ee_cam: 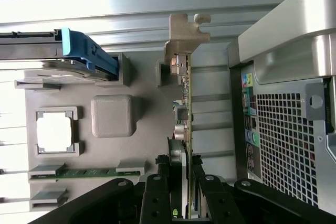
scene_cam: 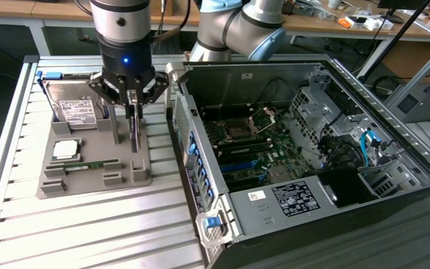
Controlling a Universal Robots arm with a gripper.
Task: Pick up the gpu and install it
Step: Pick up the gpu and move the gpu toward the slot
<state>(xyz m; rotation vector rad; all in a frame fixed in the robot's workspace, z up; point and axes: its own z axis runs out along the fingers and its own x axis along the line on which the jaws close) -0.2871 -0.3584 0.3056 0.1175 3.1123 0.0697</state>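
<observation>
I judge the pick step in hand: gripper [scene_cam: 132, 105], exterior view's upper left, clamps the gpu [ee_cam: 185, 103], seated upright in its holder [scene_cam: 88, 188]. Lifting calls for a straight pull.

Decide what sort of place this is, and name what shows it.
Probably a robotics lab bench for computer assembly: a robot arm whose hand grips the gpu at a grey parts tray, an open computer case beside it, and cluttered workbenches behind.
</observation>
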